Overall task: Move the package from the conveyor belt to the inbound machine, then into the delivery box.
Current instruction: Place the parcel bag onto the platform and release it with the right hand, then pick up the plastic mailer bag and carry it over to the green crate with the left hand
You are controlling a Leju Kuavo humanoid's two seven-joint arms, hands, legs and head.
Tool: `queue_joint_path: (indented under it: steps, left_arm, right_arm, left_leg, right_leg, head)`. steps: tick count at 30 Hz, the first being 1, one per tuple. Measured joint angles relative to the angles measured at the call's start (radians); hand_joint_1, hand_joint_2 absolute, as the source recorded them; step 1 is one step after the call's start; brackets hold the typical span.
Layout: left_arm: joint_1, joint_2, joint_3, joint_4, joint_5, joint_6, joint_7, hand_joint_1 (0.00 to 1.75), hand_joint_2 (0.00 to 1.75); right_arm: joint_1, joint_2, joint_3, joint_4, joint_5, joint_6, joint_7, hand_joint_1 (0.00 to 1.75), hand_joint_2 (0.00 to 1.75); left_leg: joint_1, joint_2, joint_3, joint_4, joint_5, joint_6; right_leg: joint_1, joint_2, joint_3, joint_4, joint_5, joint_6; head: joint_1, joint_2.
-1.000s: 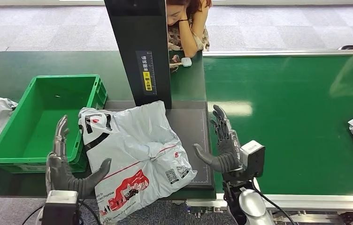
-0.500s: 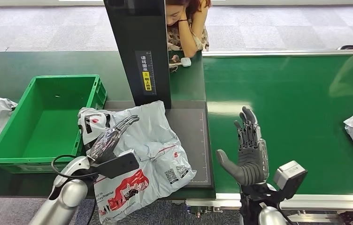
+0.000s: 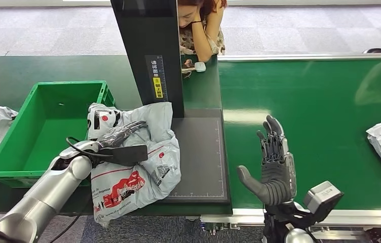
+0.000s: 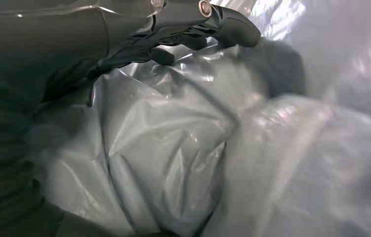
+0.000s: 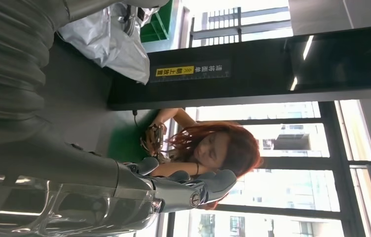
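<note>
On the dark scanning plate (image 3: pixel 201 152) of the inbound machine (image 3: pixel 148 50), we have our left hand (image 3: pixel 122 135) lying flat on the grey poly-mailer package (image 3: pixel 138 167), fingers stretched over its crumpled top; whether they actually grip the film we cannot tell. The package hangs partly off the plate's edge, just beside the green delivery box (image 3: pixel 6 157), so the belt-to-machine leg looks done and only the drop into the box remains. Our right hand (image 3: pixel 274 164) hovers over the conveyor belt (image 3: pixel 330 101), fingers spread, holding nothing.

The left hand (image 4: pixel 139 34) lies with its dark fingers (image 4: pixel 223 24) curved over crumpled grey plastic, the package (image 4: pixel 183 148), whose shiny, creased film sits right under the palm.
</note>
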Motion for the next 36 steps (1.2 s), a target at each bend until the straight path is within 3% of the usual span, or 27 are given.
queue_joint_path:
  steps: [6, 7, 10, 11, 13, 25, 29, 36]
  left_arm:
    - [-0.013, 0.05, -0.053, 0.015, 0.022, -0.024, -0.01, 0.0, 1.75]
    - [-0.015, 0.055, -0.059, 0.015, 0.025, -0.026, -0.01, 0.2, 1.75]
    - [-0.02, 0.066, -0.072, 0.015, 0.032, -0.033, -0.011, 1.37, 1.75]
    - [-0.022, 0.068, -0.076, 0.015, 0.036, -0.036, -0.012, 1.61, 1.75]
    - [-0.026, 0.07, -0.081, 0.015, 0.045, -0.04, -0.017, 1.75, 1.75]
    - [0.018, 0.077, -0.08, -0.074, 0.152, 0.081, -0.055, 1.75, 1.75]
    - [0.076, 0.076, -0.064, -0.157, 0.173, 0.147, -0.071, 1.75, 1.75]
    - [0.246, 0.033, 0.054, -0.395, 0.202, 0.369, -0.133, 1.75, 1.75]
  right_arm:
    - [0.005, 0.0, -0.006, 0.0, -0.003, 0.005, 0.0, 0.0, 1.75]
    - [0.005, 0.0, -0.007, 0.0, -0.004, 0.005, 0.0, 0.0, 1.75]
    - [0.006, 0.001, -0.011, 0.0, -0.005, 0.003, 0.001, 0.0, 1.75]
    - [0.006, 0.001, -0.012, -0.001, -0.006, 0.001, 0.002, 0.0, 1.75]
    - [0.011, 0.001, -0.013, -0.001, -0.006, -0.002, 0.003, 0.0, 1.75]
    - [0.073, 0.001, -0.027, -0.02, 0.005, -0.014, 0.003, 0.0, 1.75]
    - [0.09, 0.002, -0.033, -0.034, 0.018, -0.01, 0.004, 0.0, 1.75]
    - [0.127, 0.015, -0.057, -0.064, 0.038, -0.003, 0.014, 0.0, 1.75]
  left_leg:
    - [0.001, 0.001, 0.001, 0.0, 0.0, 0.0]
    - [0.001, 0.001, 0.001, 0.0, 0.0, 0.0]
    - [0.001, 0.001, 0.002, 0.0, 0.001, -0.001]
    - [0.001, 0.001, 0.002, 0.0, 0.001, -0.001]
    - [0.001, 0.001, 0.002, 0.0, 0.001, -0.001]
    - [0.0, 0.0, 0.001, 0.0, 0.001, -0.001]
    - [0.0, 0.0, 0.0, 0.0, 0.0, -0.001]
    - [0.0, 0.0, -0.002, 0.0, -0.001, -0.001]
  right_leg:
    - [0.0, 0.002, 0.0, 0.0, 0.0, -0.001]
    - [0.0, 0.002, 0.0, 0.0, 0.0, -0.001]
    - [0.0, 0.002, 0.001, 0.001, 0.001, -0.001]
    - [0.0, 0.002, 0.001, 0.001, 0.001, -0.001]
    - [0.0, 0.002, 0.001, 0.001, 0.001, -0.002]
    - [0.0, 0.001, 0.001, 0.0, 0.001, -0.001]
    - [0.0, 0.001, 0.0, 0.0, 0.0, -0.001]
    - [0.0, 0.001, -0.002, 0.0, -0.001, 0.0]
  head:
    - [0.0, 0.0]
    - [0.0, 0.0]
    - [0.0, 0.0]
    - [0.0, 0.0]
    - [0.0, 0.0]
    - [0.0, 0.0]
    - [0.0, 0.0]
    - [0.0, 0.0]
